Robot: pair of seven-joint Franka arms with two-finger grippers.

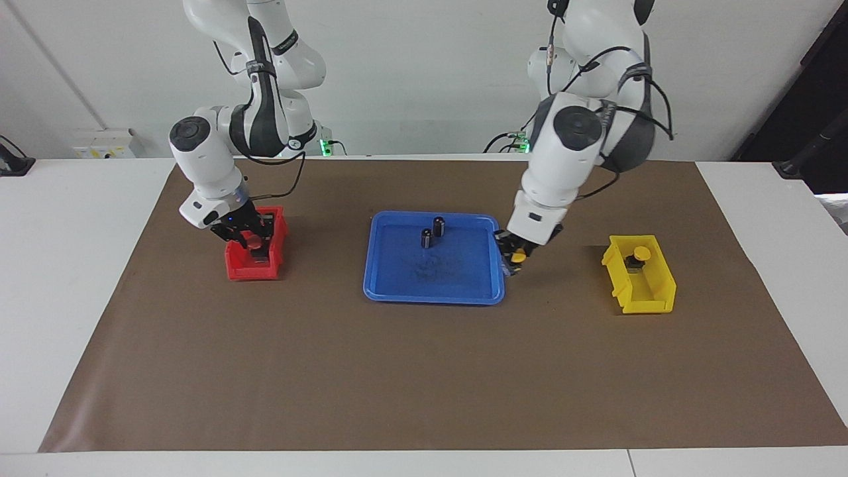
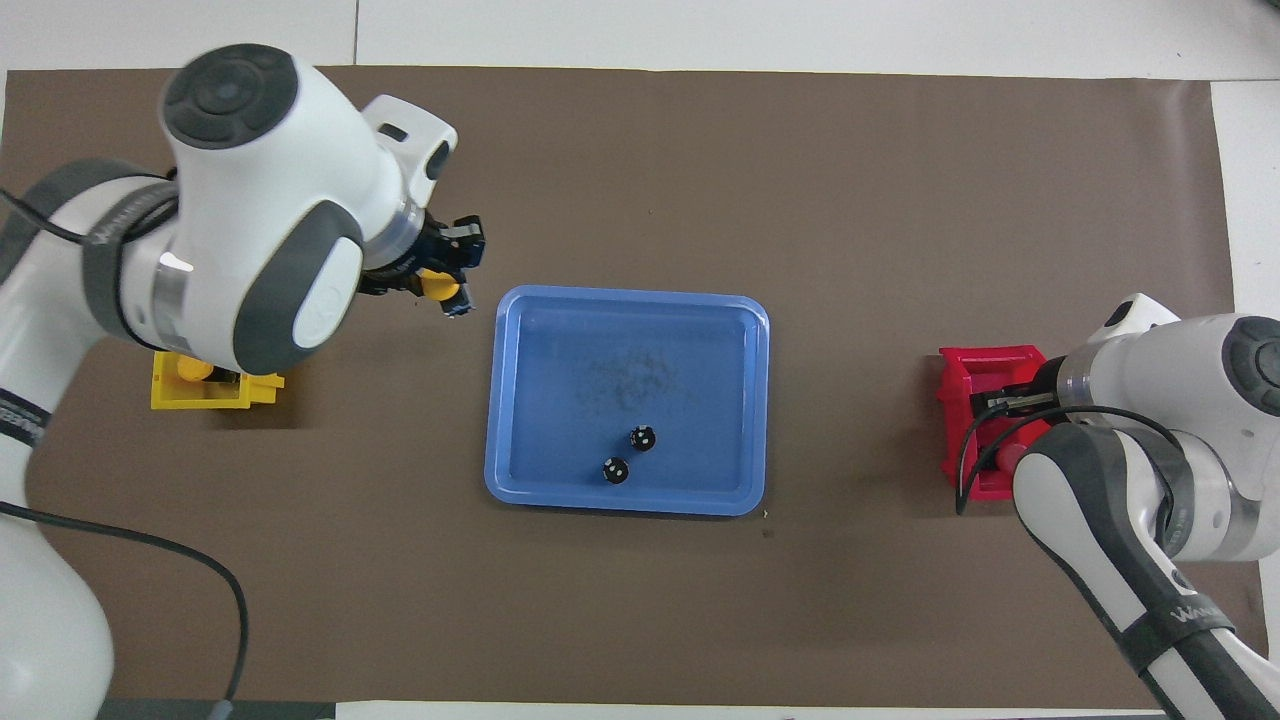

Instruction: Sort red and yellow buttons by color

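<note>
My left gripper (image 1: 517,257) (image 2: 447,283) is shut on a yellow button (image 1: 520,252) (image 2: 436,286). It hangs in the air over the blue tray's (image 1: 434,298) (image 2: 625,505) edge on the side toward the yellow bin (image 1: 652,301) (image 2: 200,395). Another yellow button (image 1: 640,254) (image 2: 190,370) stands in that bin. My right gripper (image 1: 246,238) (image 2: 1000,402) is down in the red bin (image 1: 255,268) (image 2: 960,375), right at a red button (image 1: 255,244) (image 2: 1008,456). Whether it still grips the button I cannot make out.
Two small dark cylinders (image 1: 427,238) (image 2: 643,437) stand in the tray, in the part nearer the robots. A brown mat (image 1: 424,371) covers the table. My left arm hides much of the yellow bin in the overhead view.
</note>
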